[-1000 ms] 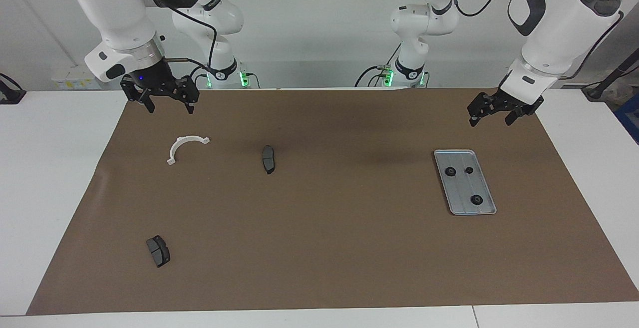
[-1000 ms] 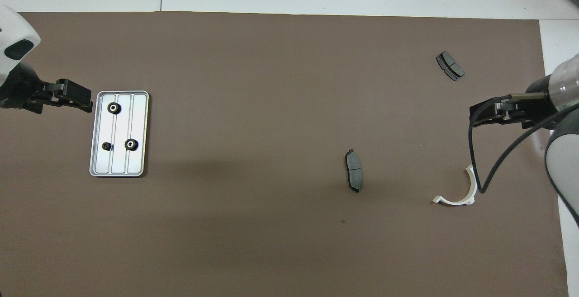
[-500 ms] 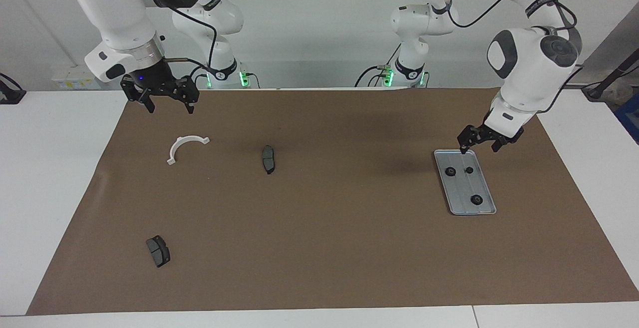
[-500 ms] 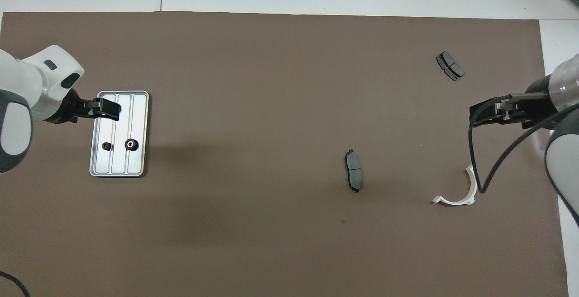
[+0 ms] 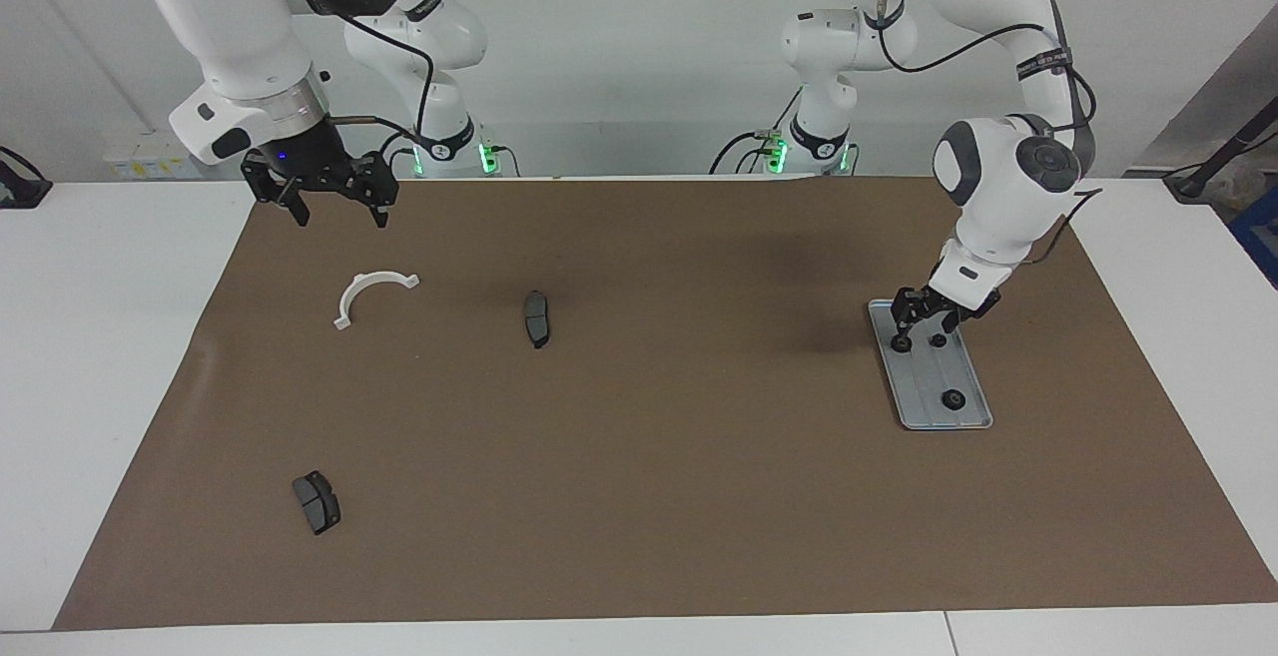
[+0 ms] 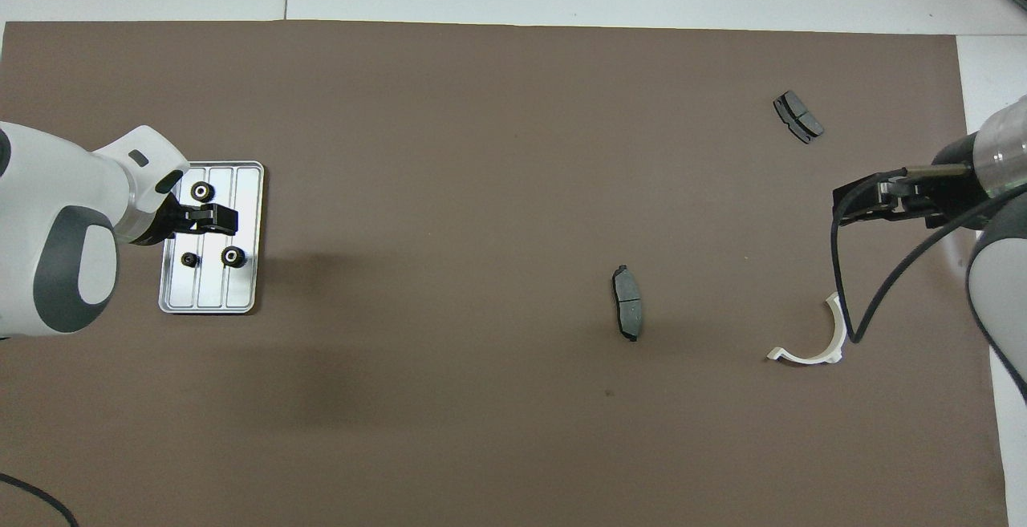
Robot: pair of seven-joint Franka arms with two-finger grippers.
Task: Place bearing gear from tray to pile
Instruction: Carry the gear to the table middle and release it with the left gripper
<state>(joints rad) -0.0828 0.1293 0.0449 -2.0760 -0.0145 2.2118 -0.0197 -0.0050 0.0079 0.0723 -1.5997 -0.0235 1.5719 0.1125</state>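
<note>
The silver-grey tray (image 5: pixel 966 414) (image 6: pixel 245 286) lies on the brown mat toward the left arm's end of the table. Three black bearing gears rest in it: two at the end nearer the robots (image 5: pixel 939 340) (image 6: pixel 189 259) (image 6: pixel 233 255) and one at the farther end (image 5: pixel 954 398) (image 6: pixel 202 189). My left gripper (image 5: pixel 927 330) (image 6: pixel 226 220) hangs low over the tray's nearer end, open, one fingertip just above a gear, holding nothing. My right gripper (image 5: pixel 339 221) (image 6: pixel 841 204) waits open over the mat at the right arm's end. No pile is in view.
A white curved bracket (image 5: pixel 371 295) (image 6: pixel 810 342) lies under the right gripper's side of the mat. One dark brake pad (image 5: pixel 537 318) (image 6: pixel 627 302) sits mid-mat, another (image 5: pixel 317 501) (image 6: pixel 798 116) farther from the robots. White table surrounds the mat (image 5: pixel 639 496).
The left arm has swung in from beside the tray and dropped low over its nearer end, and its fingers have drawn a little closer together. The right arm has not moved.
</note>
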